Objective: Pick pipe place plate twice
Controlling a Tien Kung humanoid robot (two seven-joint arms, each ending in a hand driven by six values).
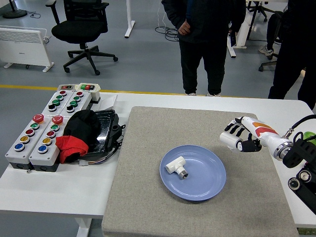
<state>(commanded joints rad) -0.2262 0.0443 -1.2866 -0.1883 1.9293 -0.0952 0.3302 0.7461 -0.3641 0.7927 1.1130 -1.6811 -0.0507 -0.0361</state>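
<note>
A blue plate point(207, 178) lies in the middle of the grey mat point(148, 133). On its left part rests a white T-shaped pipe fitting point(176, 167) with a metal end. My right hand point(236, 140) hovers just beyond the plate's upper right rim, its black fingers curled around a second white pipe piece point(228, 139), lifted off the mat. No left arm shows in the head view.
Grey button boxes point(39, 133) with coloured buttons stand at the left. Beside them is a black tray point(106, 129) holding black and red cloth point(74, 143). A green object point(310, 137) sits at the right edge. People stand beyond the far side, hands off the table.
</note>
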